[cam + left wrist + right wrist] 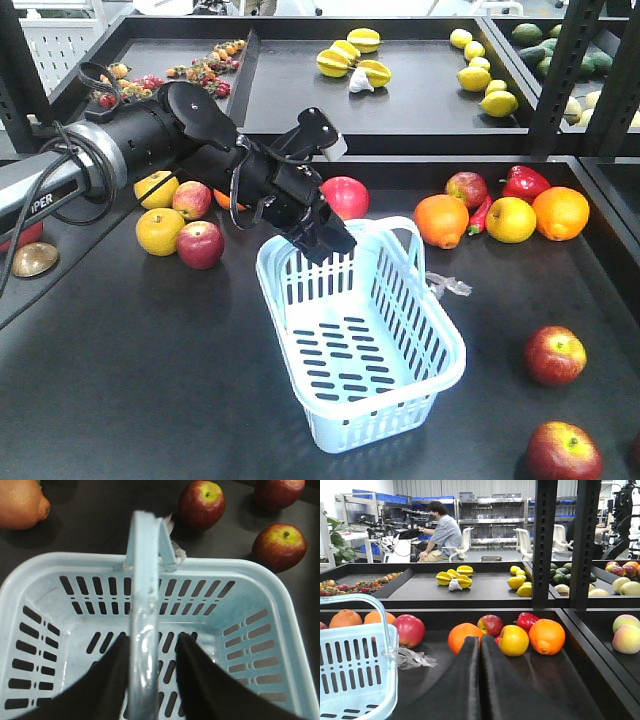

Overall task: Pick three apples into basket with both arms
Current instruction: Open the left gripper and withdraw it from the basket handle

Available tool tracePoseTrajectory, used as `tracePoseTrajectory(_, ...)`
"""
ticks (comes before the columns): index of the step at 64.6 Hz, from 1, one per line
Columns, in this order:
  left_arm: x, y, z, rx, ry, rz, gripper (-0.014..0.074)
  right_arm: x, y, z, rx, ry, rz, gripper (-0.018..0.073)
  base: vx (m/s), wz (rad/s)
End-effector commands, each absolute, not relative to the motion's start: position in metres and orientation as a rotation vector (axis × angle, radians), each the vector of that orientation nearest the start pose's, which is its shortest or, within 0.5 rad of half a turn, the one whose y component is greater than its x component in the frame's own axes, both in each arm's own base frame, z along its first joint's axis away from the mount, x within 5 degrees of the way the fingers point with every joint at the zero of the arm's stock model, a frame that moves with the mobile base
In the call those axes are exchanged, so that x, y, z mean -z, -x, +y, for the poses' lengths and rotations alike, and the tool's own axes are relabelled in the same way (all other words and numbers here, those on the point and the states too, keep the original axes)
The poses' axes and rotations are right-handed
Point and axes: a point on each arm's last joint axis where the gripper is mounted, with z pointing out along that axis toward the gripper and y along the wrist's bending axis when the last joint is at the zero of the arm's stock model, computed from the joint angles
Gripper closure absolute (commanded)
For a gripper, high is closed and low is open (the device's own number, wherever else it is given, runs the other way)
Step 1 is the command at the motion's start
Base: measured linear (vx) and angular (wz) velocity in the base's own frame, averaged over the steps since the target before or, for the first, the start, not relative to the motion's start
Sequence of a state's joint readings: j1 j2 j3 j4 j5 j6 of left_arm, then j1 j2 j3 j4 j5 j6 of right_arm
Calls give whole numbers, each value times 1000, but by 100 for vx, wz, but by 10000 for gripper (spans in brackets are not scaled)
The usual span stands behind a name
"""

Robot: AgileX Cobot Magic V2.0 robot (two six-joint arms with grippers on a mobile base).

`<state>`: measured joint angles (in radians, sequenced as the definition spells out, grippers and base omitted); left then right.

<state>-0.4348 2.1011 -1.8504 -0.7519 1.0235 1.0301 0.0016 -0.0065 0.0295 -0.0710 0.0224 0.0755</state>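
Matt black tabletop (150,380), raised rim all round. A second black tray tier sits behind it, with black uprights between.

The basket (370,425) stands mid-table, empty, its handle (142,605) arching across it. The left gripper (328,245) hangs over the basket's far rim, jaws parted astride the handle, fingers (105,685) either side, not clamped.

The right gripper (480,645) is low over the table, jaws pressed together, nothing between them.

Three apples (201,504) lie loose on the table to the right of the basket, apart from one another. Oranges (547,636), a yellow apple (514,640) and a red pepper (527,621) cluster along the back rim.

Beyond is an open hall with metal racks (485,510), white chairs (525,540) and a seated person (442,532) at a bench.
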Motion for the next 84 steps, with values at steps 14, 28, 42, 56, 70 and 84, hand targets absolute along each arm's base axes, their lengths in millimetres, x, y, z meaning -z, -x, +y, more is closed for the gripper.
tracePoseTrajectory(14, -328, -382, -241, 783, -1302, 1931, 96, -206, -58, 0, 2, 9, 1480, 568, 0, 0)
tracePoseTrajectory(28, -373, -351, -224, 774, -1284, 1970, 140, -206, -58, 0, 2, 9, 1480, 568, 0, 0)
tracePoseTrajectory(42, -410, -309, -189, 570, -1303, 2107, 448, -206, -58, 0, 2, 9, 1480, 568, 0, 0)
tracePoseTrajectory(56, -437, -247, -160, 543, -1266, 2049, 604, -206, -58, 0, 2, 9, 1480, 568, 0, 0)
tracePoseTrajectory(70, -420, -177, -121, 496, -1020, 1944, 604, -206, -58, 0, 2, 9, 1480, 568, 0, 0)
tracePoseTrajectory(84, -362, -116, -78, 490, -615, 1815, 604, -206, -58, 0, 2, 9, 1480, 568, 0, 0)
